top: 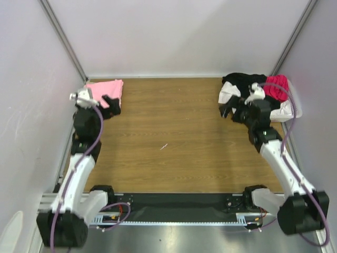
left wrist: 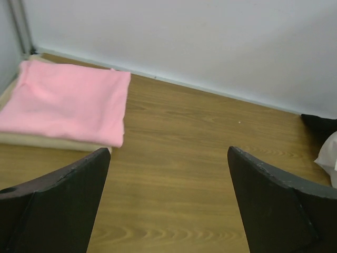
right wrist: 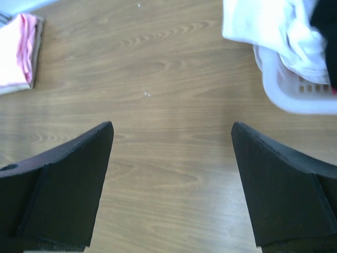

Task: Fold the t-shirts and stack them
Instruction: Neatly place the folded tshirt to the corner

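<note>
A folded light pink t-shirt [top: 107, 88] lies on a folded tan t-shirt [left wrist: 47, 141] in the table's far left corner. The pink t-shirt [left wrist: 68, 103] is flat and square. My left gripper [top: 111, 105] hovers near the front right corner of this stack, open, nothing between its fingers [left wrist: 63, 200]. At the far right, black [top: 242, 79], magenta [top: 276, 85] and white [top: 229, 95] t-shirts are heaped in and over a basket. My right gripper [top: 229, 109] stands open and empty beside the heap, over bare wood [right wrist: 172, 126]. The white t-shirt [right wrist: 263, 26] hangs over the basket's edge.
The white plastic basket [right wrist: 295, 95] sits against the right wall [top: 316, 63]. Grey walls close in the table on the left, back and right. Brown wooden tabletop [top: 174, 137] stretches between the two piles.
</note>
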Controlling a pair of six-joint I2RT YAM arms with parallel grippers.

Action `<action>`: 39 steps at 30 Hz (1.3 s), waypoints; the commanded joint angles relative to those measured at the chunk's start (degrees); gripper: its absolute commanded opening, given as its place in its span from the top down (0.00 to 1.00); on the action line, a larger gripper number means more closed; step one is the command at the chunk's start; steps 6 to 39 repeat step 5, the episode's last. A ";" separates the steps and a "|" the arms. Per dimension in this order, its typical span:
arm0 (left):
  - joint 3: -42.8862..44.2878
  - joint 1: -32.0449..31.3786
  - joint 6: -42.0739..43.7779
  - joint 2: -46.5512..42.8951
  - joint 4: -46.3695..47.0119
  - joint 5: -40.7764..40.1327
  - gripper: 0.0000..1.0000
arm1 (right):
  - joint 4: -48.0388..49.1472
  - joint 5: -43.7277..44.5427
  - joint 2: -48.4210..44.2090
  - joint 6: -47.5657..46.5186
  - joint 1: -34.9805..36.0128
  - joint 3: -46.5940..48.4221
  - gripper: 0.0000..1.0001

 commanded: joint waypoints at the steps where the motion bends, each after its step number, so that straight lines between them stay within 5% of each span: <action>1: -6.95 -0.35 3.36 -10.03 -8.28 -4.18 0.00 | 10.16 3.10 -8.08 1.06 0.23 -8.35 0.00; 5: -11.53 -0.52 5.38 -23.03 -10.91 -4.71 0.00 | 11.08 3.88 -12.15 1.94 0.49 -11.62 0.00; 39: -11.53 -0.52 5.38 -23.03 -10.91 -4.71 0.00 | 11.08 3.88 -12.15 1.94 0.49 -11.62 0.00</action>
